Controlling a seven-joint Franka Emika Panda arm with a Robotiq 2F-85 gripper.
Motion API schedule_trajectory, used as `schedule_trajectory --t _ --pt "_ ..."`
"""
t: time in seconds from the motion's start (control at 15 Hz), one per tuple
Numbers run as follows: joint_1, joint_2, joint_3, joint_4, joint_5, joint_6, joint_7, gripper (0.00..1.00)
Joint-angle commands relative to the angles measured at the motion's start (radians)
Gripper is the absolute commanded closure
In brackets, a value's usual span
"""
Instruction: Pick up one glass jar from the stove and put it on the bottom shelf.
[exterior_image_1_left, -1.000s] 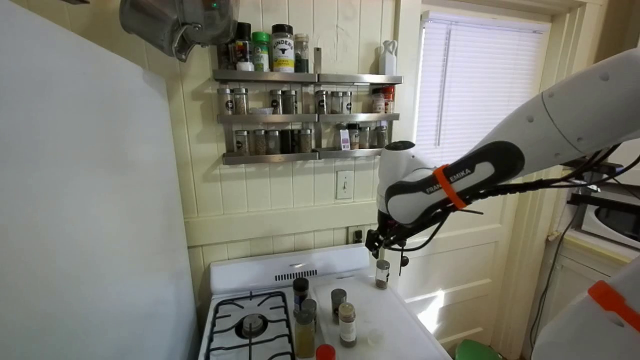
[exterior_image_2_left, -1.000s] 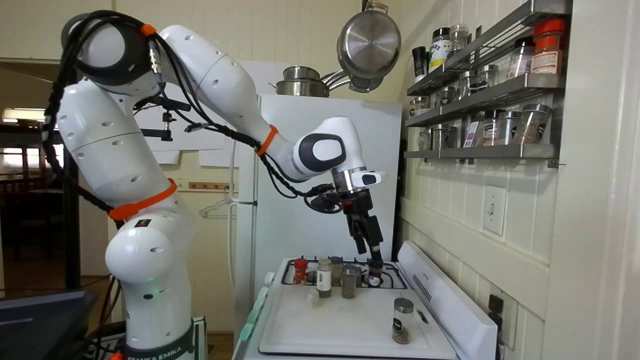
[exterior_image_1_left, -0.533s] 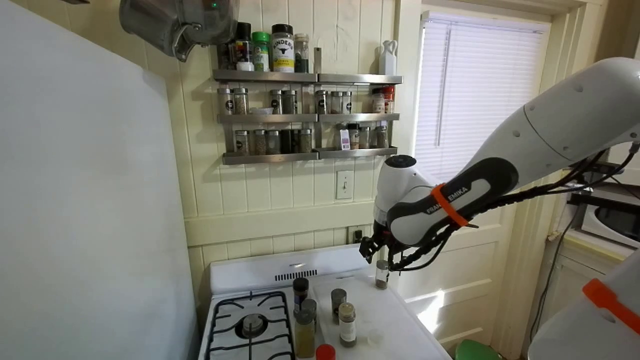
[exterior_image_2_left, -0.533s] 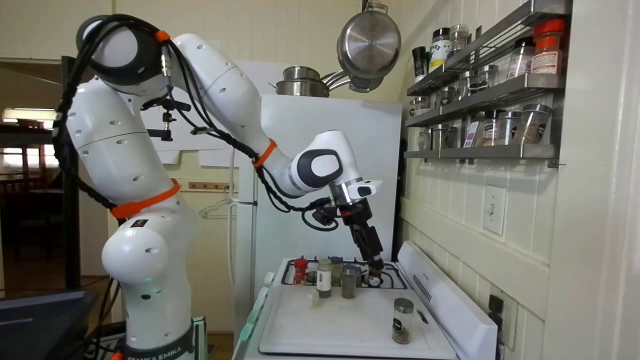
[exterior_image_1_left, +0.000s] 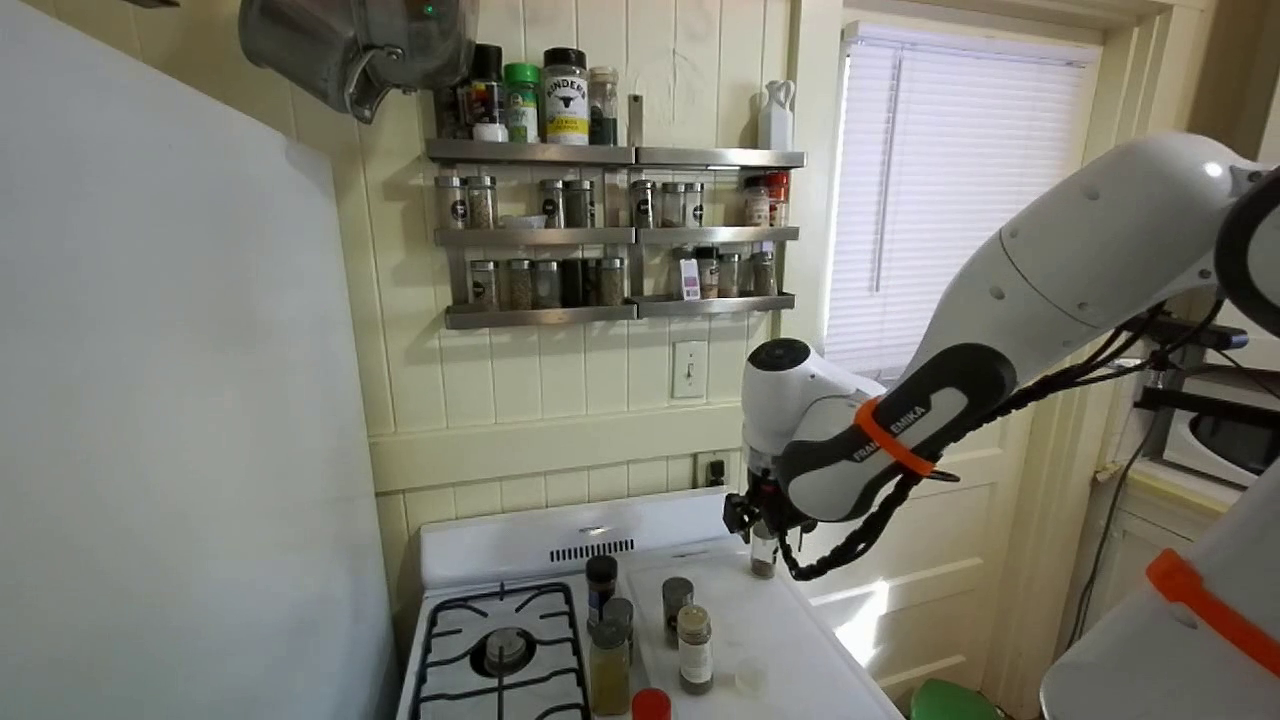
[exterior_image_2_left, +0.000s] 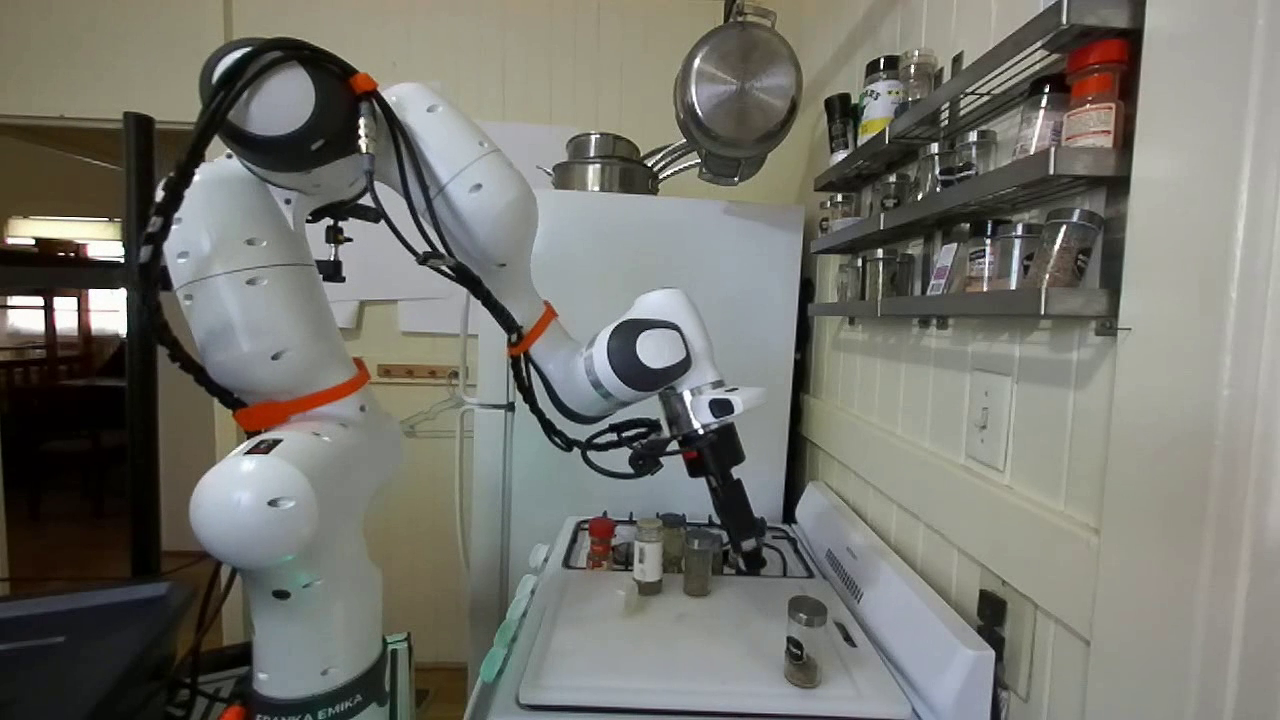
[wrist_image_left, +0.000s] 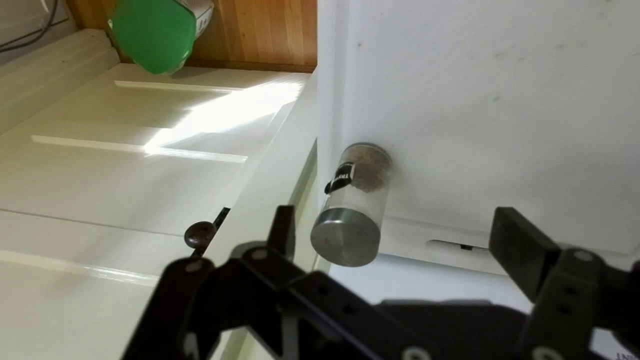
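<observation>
Gripper (wrist_image_left: 400, 232) lower than a second ago — jaws spread apart. Jar (wrist_image_left: 356, 200) upright near rear corner of stove (exterior_image_2_left: 670, 660) — door (exterior_image_1_left: 920, 540) side.

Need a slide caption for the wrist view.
Open gripper facing a silver-lidded jar, upright on the stove, not yet grasped.

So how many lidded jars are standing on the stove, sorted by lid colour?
Grey-lidded jars: 4
Black-lidded jar: 1
Red-lidded jar: 1
Tan-lidded jar: 1
Total: 7
</observation>
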Motion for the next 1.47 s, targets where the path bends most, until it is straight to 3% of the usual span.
schedule_trajectory --t 0.0,0.2,0.27,0.73,1.4 --pt "-0.042 0.042 0.044 0.005 -0.19 0.022 0.238 0.0" --pt "-0.021 0.069 0.015 0.004 -0.338 0.044 0.426 0.0" --pt "-0.07 0.073 0.059 0.002 -0.367 0.061 0.481 0.0" --pt "-0.138 0.134 0.086 0.036 -0.732 0.083 0.866 0.0" --pt "-0.126 0.269 0.079 0.118 -1.037 0.051 1.156 0.0"
